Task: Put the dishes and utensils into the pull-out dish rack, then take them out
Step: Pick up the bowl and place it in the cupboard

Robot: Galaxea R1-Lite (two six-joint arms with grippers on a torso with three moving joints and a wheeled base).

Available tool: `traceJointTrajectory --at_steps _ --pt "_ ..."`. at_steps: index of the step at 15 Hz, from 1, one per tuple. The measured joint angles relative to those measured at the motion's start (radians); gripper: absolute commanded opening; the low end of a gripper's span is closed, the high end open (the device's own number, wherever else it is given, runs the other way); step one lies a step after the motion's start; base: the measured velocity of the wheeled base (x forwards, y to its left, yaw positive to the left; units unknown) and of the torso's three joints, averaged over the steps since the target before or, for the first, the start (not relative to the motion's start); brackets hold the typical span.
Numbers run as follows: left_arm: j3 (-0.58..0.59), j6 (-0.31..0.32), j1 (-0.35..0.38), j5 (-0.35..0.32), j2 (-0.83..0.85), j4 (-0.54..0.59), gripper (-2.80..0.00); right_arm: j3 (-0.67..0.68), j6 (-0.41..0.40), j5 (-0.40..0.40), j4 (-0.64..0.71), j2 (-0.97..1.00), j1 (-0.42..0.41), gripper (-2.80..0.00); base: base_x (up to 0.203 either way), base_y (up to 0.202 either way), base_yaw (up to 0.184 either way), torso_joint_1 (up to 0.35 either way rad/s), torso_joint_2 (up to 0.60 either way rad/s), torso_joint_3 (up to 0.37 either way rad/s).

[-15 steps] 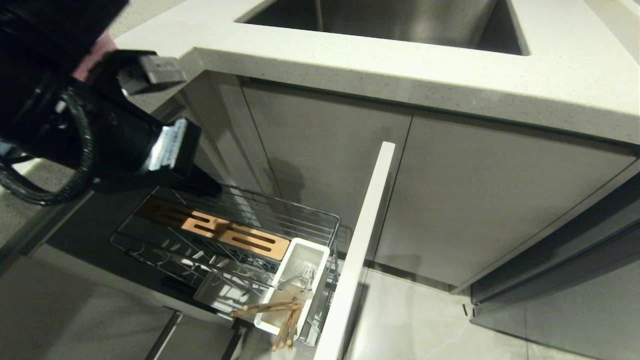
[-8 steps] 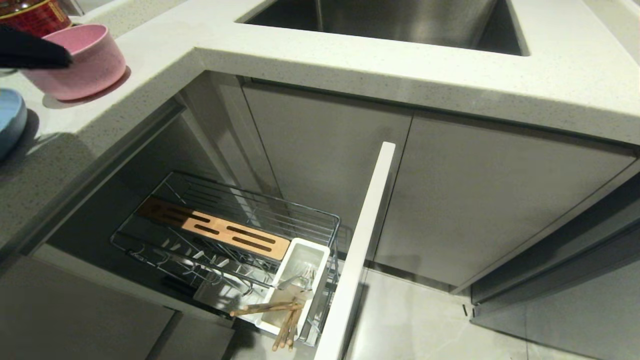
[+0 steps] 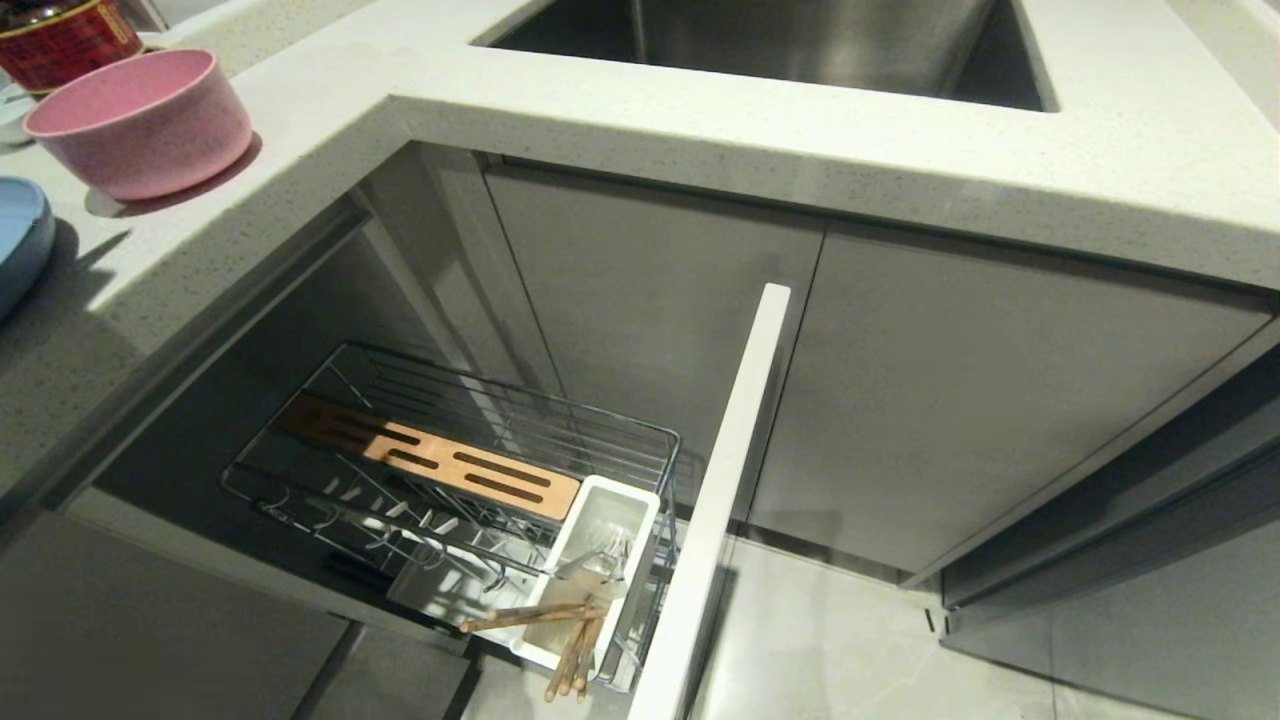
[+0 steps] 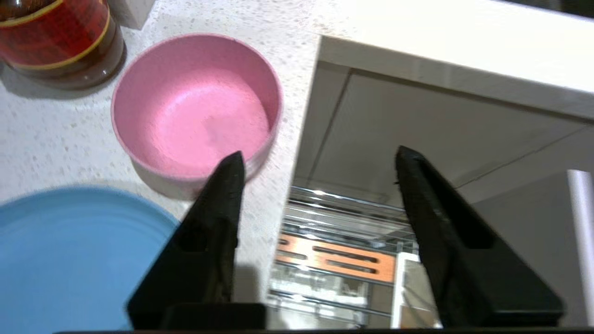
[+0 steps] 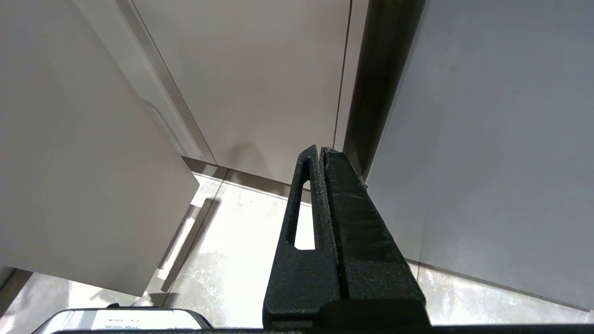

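On the counter [image 3: 620,105] at far left: pink bowl [image 3: 140,120] upright, blue plate [image 3: 20,240] just beside it, red-lidded jar [image 3: 60,35] behind. Below, pulled out of the cabinet: wire rack [image 3: 450,470] with wooden strip [image 3: 450,465], white cup [image 3: 600,560] and white front panel [image 3: 720,500]. Chopsticks [image 3: 560,630] lying across the cup's near end, tips poking past its edge; fork [image 3: 600,555] inside the cup.

Above the counter edge, near the bowl: left gripper [image 4: 320,157], spread wide, holding nothing, 1 finger [image 4: 218,218] overlapping the bowl's rim in the wrist view.

Low beside the cabinet doors: right gripper [image 5: 321,150], pressed closed, empty.
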Motion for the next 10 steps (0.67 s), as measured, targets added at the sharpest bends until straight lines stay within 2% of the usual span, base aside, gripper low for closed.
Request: traceJointTrajectory --at_steps 6,10 --pt "-0.001 0.093 0.021 0.045 0.129 -0.106 0.00 0.000 0.000 0.000 0.000 0.000 0.000 -2.80 0.000 0.000 0.000 0.000 0.00 0.000" --pt "-0.001 0.110 0.032 0.047 0.209 -0.143 0.00 0.000 0.000 0.000 0.000 0.000 0.000 -2.80 0.000 0.000 0.000 0.000 0.00 0.000"
